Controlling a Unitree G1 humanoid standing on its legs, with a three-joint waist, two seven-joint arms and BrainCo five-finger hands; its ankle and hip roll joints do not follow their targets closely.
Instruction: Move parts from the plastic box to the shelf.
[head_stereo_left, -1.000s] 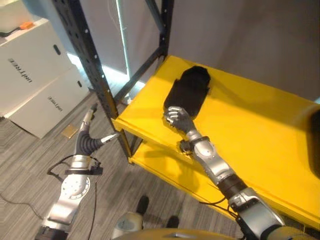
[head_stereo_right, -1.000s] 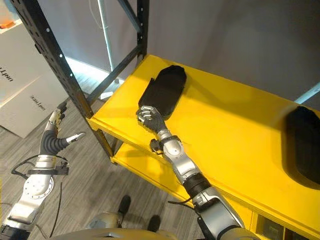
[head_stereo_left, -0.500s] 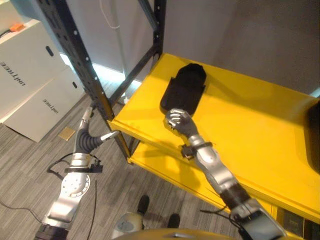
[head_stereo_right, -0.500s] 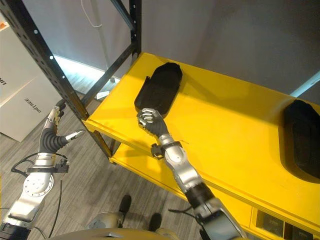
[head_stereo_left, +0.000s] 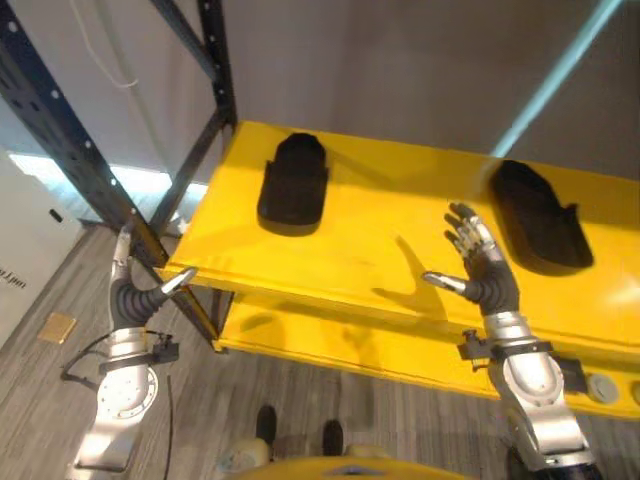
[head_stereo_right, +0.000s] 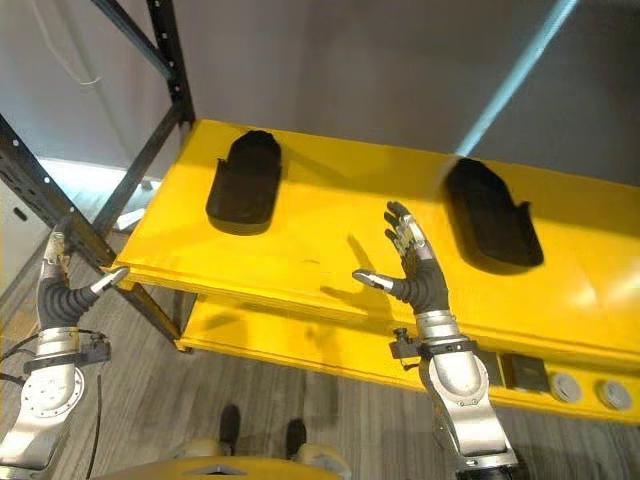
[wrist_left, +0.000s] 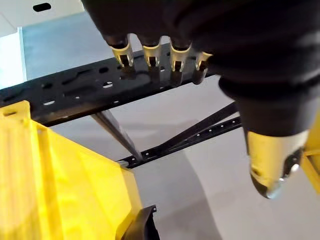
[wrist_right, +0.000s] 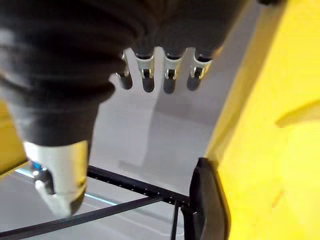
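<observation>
Two black moulded parts lie on the yellow shelf (head_stereo_left: 350, 260): one part (head_stereo_left: 292, 183) toward its left end, the other part (head_stereo_left: 538, 213) toward its right. My right hand (head_stereo_left: 478, 264) is raised in front of the shelf between them, fingers straight and spread, holding nothing and touching neither part. My left hand (head_stereo_left: 133, 291) is low by the shelf's left front corner, beside the dark upright post (head_stereo_left: 70, 150), fingers straight, empty. In the right wrist view a black part (wrist_right: 210, 200) shows past the fingers (wrist_right: 145, 70).
A lower yellow shelf board (head_stereo_left: 340, 340) sits under the top one. Dark steel uprights and a diagonal brace (head_stereo_left: 195, 150) frame the shelf's left end. A white cardboard box (head_stereo_left: 25, 250) stands on the grey floor at far left.
The camera has swung right, bringing the second part fully into view. My right hand has let go of the left part, drawn back to the right and opened. The left hand has kept its pose.
</observation>
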